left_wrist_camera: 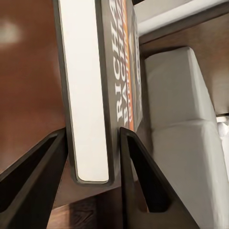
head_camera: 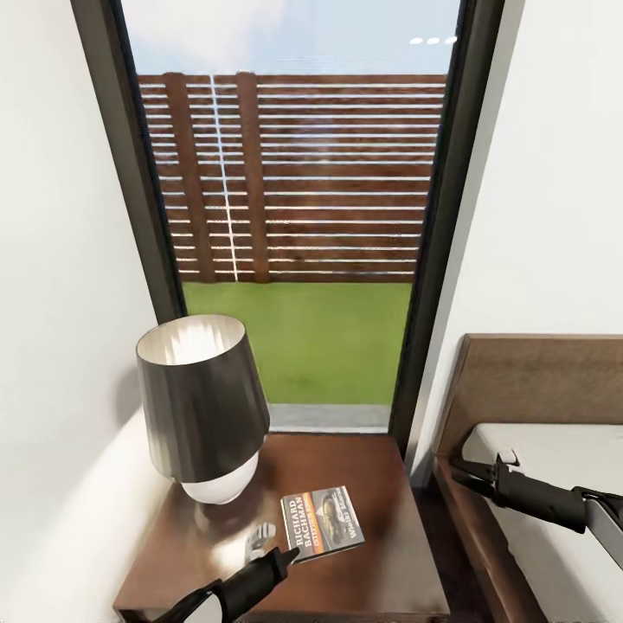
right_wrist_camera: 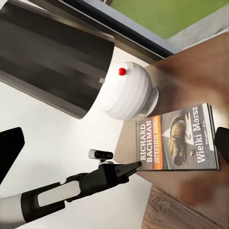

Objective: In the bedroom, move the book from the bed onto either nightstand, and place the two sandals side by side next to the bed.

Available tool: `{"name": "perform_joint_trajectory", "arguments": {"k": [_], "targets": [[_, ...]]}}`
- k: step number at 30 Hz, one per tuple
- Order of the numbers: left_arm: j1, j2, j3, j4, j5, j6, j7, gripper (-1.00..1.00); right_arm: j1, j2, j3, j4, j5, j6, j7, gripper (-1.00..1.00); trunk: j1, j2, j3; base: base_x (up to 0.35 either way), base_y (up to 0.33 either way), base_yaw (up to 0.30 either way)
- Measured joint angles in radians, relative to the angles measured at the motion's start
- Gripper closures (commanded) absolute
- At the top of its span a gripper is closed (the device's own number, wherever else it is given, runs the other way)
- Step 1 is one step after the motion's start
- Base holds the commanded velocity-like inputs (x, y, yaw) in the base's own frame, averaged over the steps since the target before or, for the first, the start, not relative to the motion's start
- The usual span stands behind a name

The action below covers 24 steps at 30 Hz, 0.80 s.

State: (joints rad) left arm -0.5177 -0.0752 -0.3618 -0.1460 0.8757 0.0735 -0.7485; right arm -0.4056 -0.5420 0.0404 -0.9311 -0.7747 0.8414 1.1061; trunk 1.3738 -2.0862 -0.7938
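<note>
While the book [head_camera: 322,523] is held above the nightstand [head_camera: 381,571] beside the lamp [head_camera: 203,407], the left gripper [head_camera: 279,561] is clamped on its edge; releasing comes next, I judge, then the sandals. Right gripper [head_camera: 457,468] over the bed [head_camera: 554,450]: yes

The left gripper [head_camera: 281,561] pinches the book [head_camera: 322,523] at its near edge above the nightstand [head_camera: 381,554], beside a lamp [head_camera: 203,407]. The right gripper [head_camera: 459,472] hovers over the bed [head_camera: 554,450].
</note>
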Motion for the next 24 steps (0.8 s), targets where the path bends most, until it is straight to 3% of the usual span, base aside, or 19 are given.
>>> {"name": "perform_joint_trajectory", "arguments": {"k": [24], "targets": [[0.000,0.000,0.002,-0.002,0.002,0.001,-0.001,1.00,0.000,0.000,0.000,0.000,0.000,0.000,0.000,-1.00,0.092,-0.168,-0.075,0.000,0.000,0.000]]}}
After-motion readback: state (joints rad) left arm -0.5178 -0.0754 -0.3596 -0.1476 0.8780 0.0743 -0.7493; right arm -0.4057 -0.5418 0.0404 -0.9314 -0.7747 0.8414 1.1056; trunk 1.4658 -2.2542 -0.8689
